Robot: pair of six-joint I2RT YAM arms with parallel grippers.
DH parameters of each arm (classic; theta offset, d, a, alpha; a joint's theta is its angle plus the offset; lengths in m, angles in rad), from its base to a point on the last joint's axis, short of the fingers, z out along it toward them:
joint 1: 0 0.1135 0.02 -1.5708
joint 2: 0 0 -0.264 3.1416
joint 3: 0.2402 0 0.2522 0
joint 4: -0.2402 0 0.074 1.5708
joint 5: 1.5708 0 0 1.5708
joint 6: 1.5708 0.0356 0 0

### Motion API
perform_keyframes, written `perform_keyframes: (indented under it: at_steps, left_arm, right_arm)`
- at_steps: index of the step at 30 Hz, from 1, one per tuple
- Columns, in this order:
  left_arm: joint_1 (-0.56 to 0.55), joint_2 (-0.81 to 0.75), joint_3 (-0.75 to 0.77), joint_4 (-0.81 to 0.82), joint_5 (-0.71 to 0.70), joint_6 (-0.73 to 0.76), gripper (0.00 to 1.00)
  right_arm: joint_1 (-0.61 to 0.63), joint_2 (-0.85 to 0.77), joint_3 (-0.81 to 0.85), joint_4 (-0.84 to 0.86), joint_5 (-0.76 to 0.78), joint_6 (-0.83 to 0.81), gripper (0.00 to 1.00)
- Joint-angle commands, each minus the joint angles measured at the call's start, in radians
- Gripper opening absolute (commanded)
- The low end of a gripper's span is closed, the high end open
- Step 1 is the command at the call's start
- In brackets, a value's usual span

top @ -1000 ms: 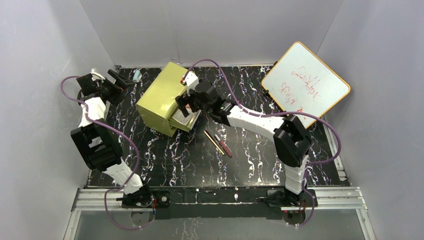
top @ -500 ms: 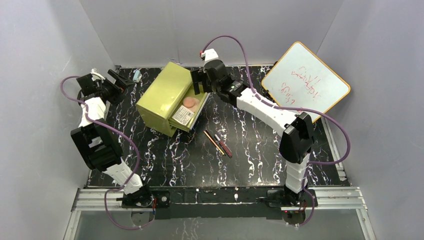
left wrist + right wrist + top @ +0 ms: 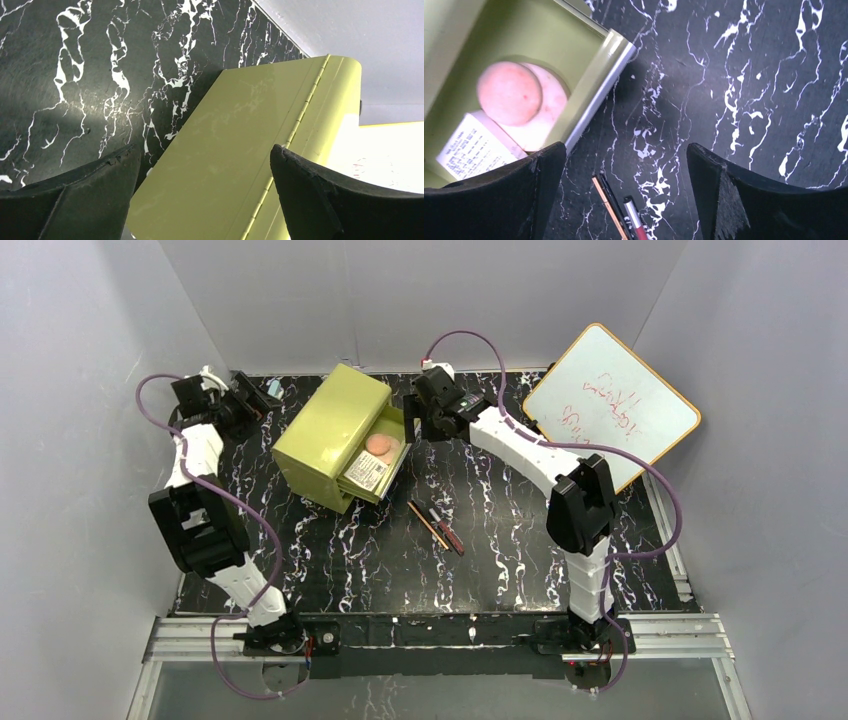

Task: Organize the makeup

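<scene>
The olive-green drawer box [image 3: 330, 430] has its drawer [image 3: 392, 472] pulled out. In the drawer lie a small pinkish disc [image 3: 509, 92] on top of a larger one [image 3: 546, 122], and the cream printed palette [image 3: 471, 150]; the discs [image 3: 381, 444] and palette [image 3: 366, 472] also show from above. The gold pencil [image 3: 427, 523] and the dark red pencil [image 3: 448, 532] lie side by side on the table; both show in the right wrist view [image 3: 610, 205] [image 3: 636, 227]. My right gripper [image 3: 418, 422] [image 3: 624, 150] is open and empty, above the drawer's far corner. My left gripper [image 3: 250, 402] [image 3: 202, 152] is open and empty, left of the box [image 3: 235, 150].
The orange-framed whiteboard [image 3: 610, 405] leans at the back right. A small pale-blue object [image 3: 273, 390] lies by the back wall near my left gripper. The table is black marble [image 3: 500, 540], enclosed by grey walls.
My right gripper has moved to the right, leaving the pink discs in the drawer. My left arm shifted slightly right.
</scene>
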Motion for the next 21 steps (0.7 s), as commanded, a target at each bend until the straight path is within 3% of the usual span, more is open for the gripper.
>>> perform_keyframes:
  at_steps: [1, 9, 21]
  left_arm:
    - [-0.026, 0.011, 0.07, -0.071, -0.093, 0.063, 0.99]
    - [-0.089, 0.055, 0.168, -0.147, -0.271, 0.101, 0.99]
    - [-0.169, 0.15, 0.298, -0.259, -0.459, 0.23, 0.99]
  right_arm:
    - [-0.014, -0.014, -0.035, -0.04, -0.04, 0.048, 0.99]
    - [-0.024, 0.091, 0.018, -0.03, -0.165, 0.071, 0.99]
    - [-0.025, 0.28, 0.262, -0.029, -0.286, 0.115, 0.99]
